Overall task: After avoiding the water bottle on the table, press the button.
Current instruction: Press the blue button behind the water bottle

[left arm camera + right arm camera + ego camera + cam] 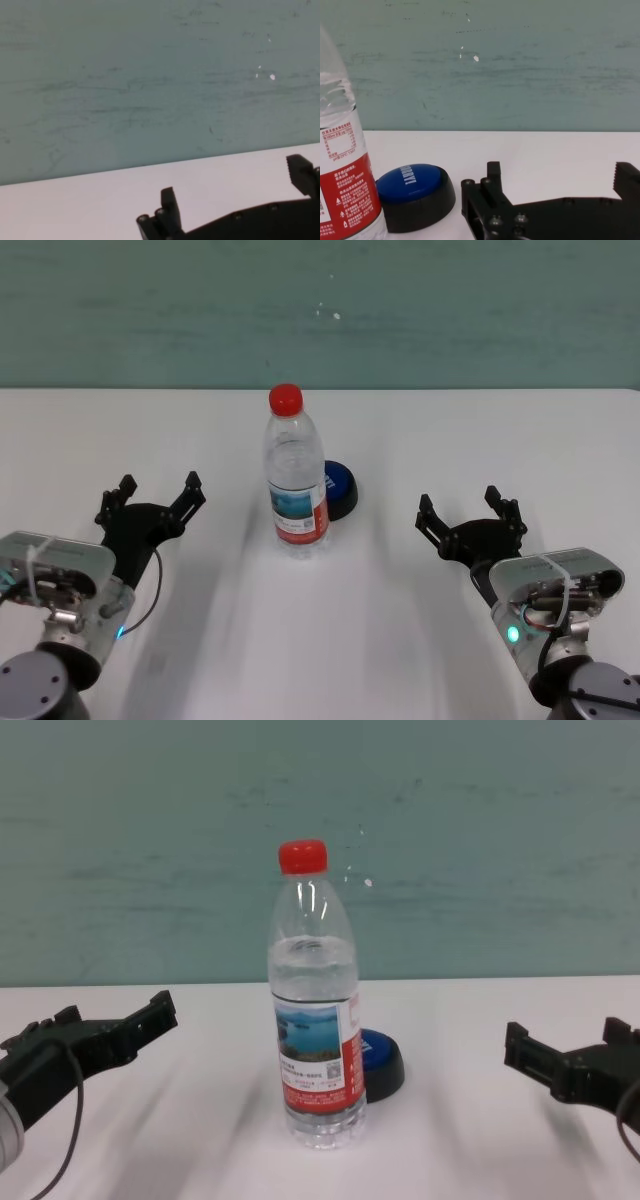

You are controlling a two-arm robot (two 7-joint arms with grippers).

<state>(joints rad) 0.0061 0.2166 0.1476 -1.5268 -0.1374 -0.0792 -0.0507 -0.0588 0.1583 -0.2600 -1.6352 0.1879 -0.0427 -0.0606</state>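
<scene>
Two grippers sit low at the near side of the white table (560, 440), and both are ours. Our left gripper (158, 490) hangs over the table on the left, with its jaws spread wide and nothing between them. Our right gripper (468, 508) hangs on the right, and its jaws are spread and empty too. Both are well apart from the things in the middle.

Between them, a bit farther out, stands the water bottle (296, 480). It is upright, with its red cap (286, 398) on top and water up to about its shoulder. Just behind it, a bit to the right, sits the blue button (338, 488) on its black base. From the head view the bottle hides part of it. In the right wrist view we see the button (415, 195) just beside the bottle (345, 170), close and maybe touching.

We think the job has hardly begun. No gripper is near the button, and nothing presses it. What is left is to go around the bottle, most likely from the right side, and push the blue top down.

Behind the table is a green wall (320, 310).
</scene>
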